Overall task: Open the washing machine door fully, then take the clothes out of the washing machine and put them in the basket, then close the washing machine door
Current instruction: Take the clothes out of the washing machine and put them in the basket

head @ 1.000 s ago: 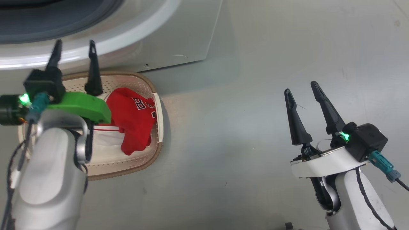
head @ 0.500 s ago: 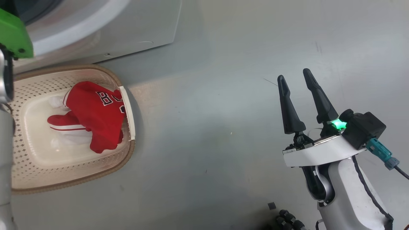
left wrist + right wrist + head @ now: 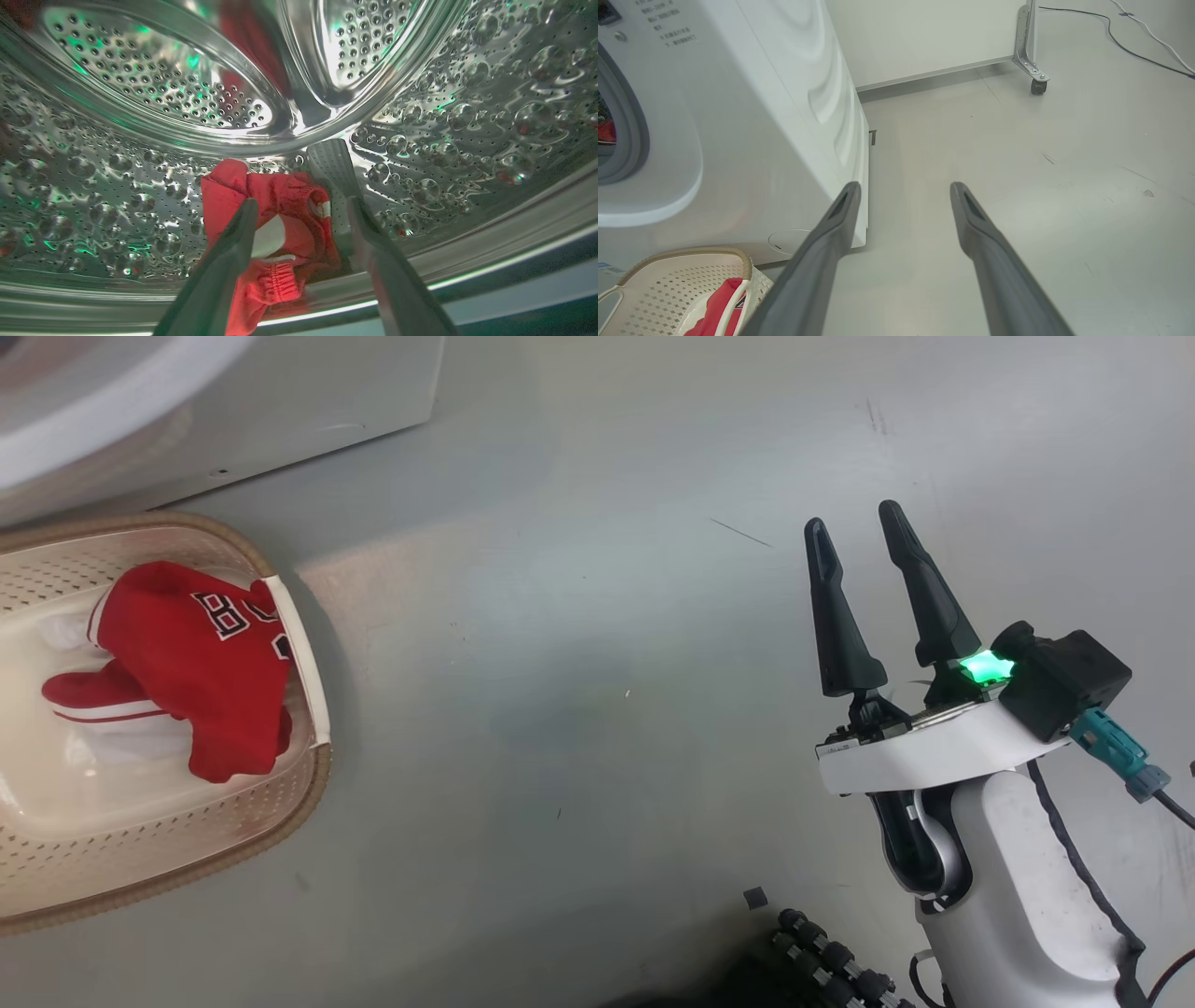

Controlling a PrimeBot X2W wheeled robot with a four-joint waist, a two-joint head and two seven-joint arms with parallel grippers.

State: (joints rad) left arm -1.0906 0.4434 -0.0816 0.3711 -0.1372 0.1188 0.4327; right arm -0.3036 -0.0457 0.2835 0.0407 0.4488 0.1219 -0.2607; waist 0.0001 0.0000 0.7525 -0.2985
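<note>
The left claw point(image 3: 301, 203) stands spread wide inside the perforated steel drum point(image 3: 140, 186) of the big white front-loading washing machine point(image 3: 761, 116), its two dark fingers on either side of a crumpled bright red fabric garment with white trim point(image 3: 280, 280) and closed on nothing; that garment lies low in the drum, near the front lip and against a grey ribbed paddle point(image 3: 331, 163); it looks soft, light and limp, so it should crush readily between the fingers and hang in folds once lifted, though a loose end may drag on the paddle or the lip; the gathered elastic band at its near edge is the thickest bunch and probably the surest place to pinch, deep enough to catch several layers; another red garment with lettering point(image 3: 187, 681) lies in the small cream perforated plastic basket point(image 3: 187, 831) on the grey floor point(image 3: 560, 709) just beside the machine; the right claw point(image 3: 850, 518) hangs over bare floor, fingers apart, empty.
</note>
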